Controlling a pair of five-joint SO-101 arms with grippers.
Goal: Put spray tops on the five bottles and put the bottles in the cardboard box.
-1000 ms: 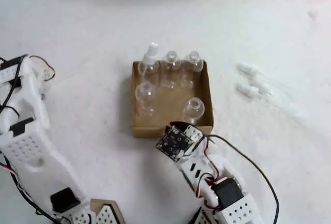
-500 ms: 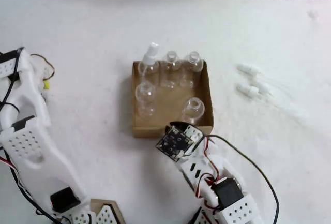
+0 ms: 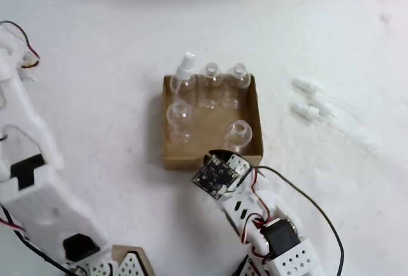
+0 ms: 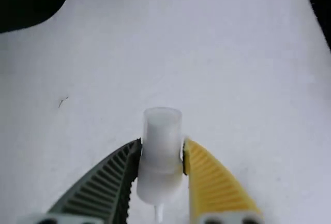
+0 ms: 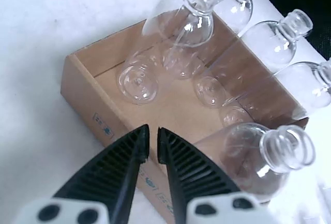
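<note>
On the white table (image 3: 115,46), my left jaws pinch a spray top (image 4: 161,157) at its middle. It looks light, slick plastic, so I'd grip firmly there. My right jaws, nearly closed and empty, hover at the rim of the cardboard box (image 3: 210,160), which holds five bottles (image 3: 238,136).

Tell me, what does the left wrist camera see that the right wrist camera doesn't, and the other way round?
Left wrist view: the left gripper is shut on a white spray top, held over the table.

Right wrist view: the right gripper is shut and holds nothing. It is by one wall of the cardboard box, where clear bottles stand, four of them with open necks.

Both views: the white table underneath, and a two-fingered gripper at the picture's near edge.
</note>
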